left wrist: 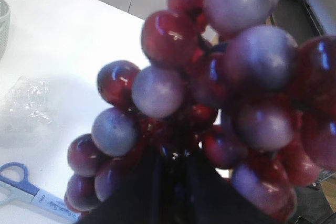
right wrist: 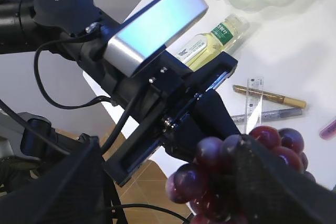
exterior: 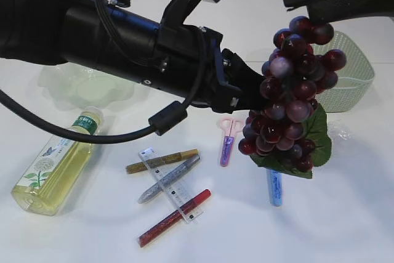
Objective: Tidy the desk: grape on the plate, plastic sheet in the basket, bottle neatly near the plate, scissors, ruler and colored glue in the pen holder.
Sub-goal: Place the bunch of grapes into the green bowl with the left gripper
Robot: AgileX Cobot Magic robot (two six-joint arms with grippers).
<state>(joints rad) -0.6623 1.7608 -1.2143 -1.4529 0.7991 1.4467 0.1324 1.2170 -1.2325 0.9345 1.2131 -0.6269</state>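
A bunch of dark red grape (exterior: 289, 103) with a green leaf hangs in the air right of centre. My left gripper (exterior: 249, 90) reaches across and is shut on the grape (left wrist: 210, 87) from the side. My right gripper (right wrist: 168, 177) is above the bunch, open, and one finger (right wrist: 273, 182) touches the grape (right wrist: 220, 177). On the table lie the bottle (exterior: 58, 164), the clear ruler (exterior: 169, 183), gold (exterior: 161, 161), silver (exterior: 184, 167) and red (exterior: 174, 218) glue pens, and blue scissors (exterior: 274, 188). The plate (exterior: 86, 87) is at the back left. The pen holder is out of view.
The green basket (exterior: 351, 72) stands at the back right, with the crumpled plastic sheet (left wrist: 26, 100) in front of it. A small pink-and-purple pair of scissors (exterior: 228, 143) lies under the left arm. The left arm spans the middle of the table.
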